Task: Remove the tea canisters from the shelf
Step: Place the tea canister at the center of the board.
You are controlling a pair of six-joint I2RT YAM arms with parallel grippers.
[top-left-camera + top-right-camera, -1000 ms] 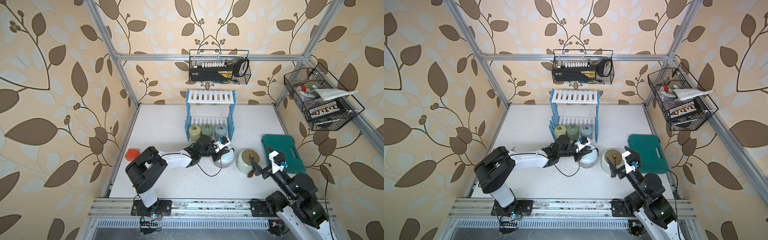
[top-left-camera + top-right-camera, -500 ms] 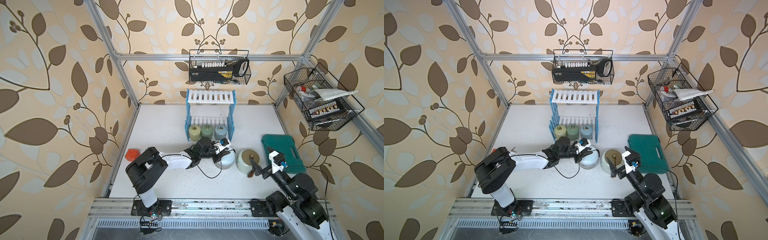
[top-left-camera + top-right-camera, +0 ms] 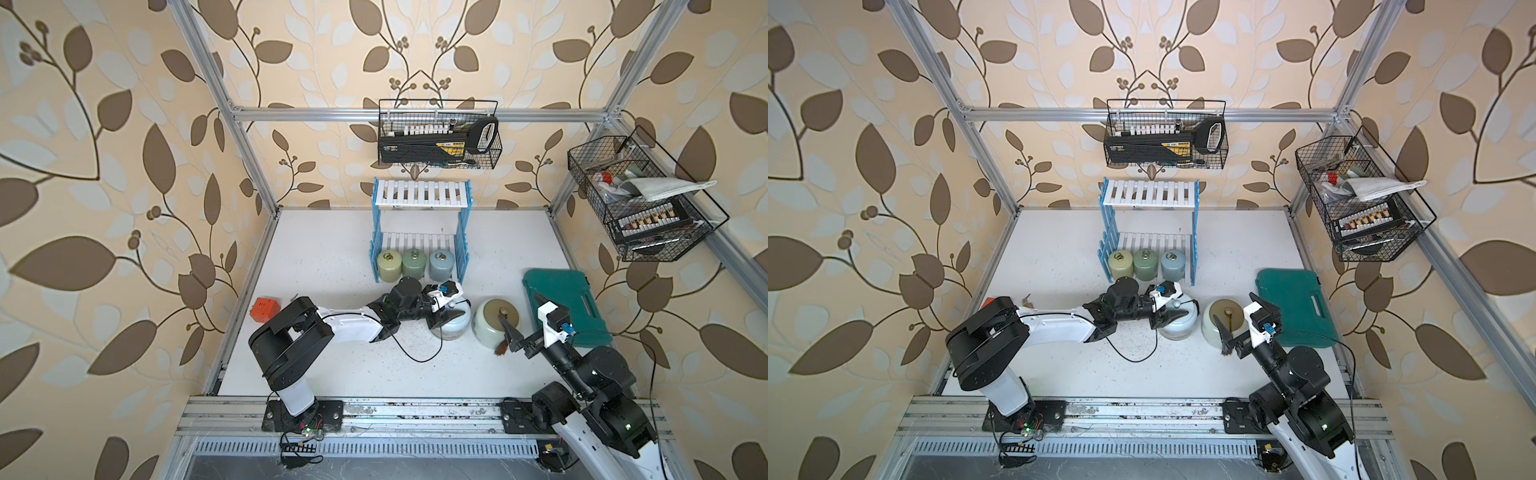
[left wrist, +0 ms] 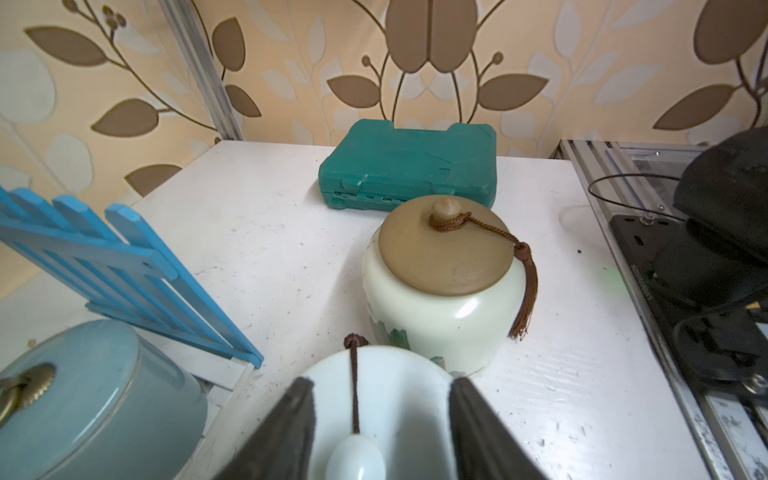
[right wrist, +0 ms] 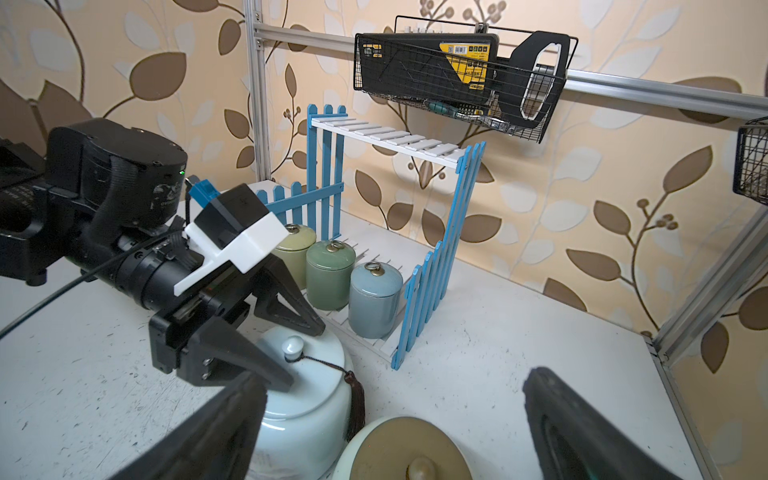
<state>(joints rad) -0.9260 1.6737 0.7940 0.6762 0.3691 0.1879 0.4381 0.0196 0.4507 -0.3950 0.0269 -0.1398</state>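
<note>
While my left claw (image 5: 301, 355) hangs with its two black fingers apart on either side of the small lid knob, gripping nothing, the large round pale-blue glazed ceramic jar (image 5: 305, 409) stands upright beneath it on the white desk (image 3: 332, 257), in front of the shelf and nearer the desk's near edge. Just beside it, toward the desk's right edge, stands the large round cream ceramic jar with a flat gold lid (image 4: 444, 316) and a brown tassel (image 4: 524, 307). My right claw (image 5: 395, 374) is spread wide above that lid, empty. The small two-tier shelf of white slats with light-blue picket sides (image 3: 419, 194) sits at the middle of the desk's far edge. Its top board is bare. At the front of its lower board three small ceramic cylinders stand in a close row: a yellow-green one (image 3: 389, 266), a green one (image 3: 413, 264) and a grey-blue one (image 3: 441, 265), each with a brass ring on its lid. I judge these three remain to be taken. They look hard, glossy, slippery and breakable. The ring would probably lift only the lid, so I would close my fingers across the body below the lid, beginning with an end cylinder, since the neighbours leave little room.
</note>
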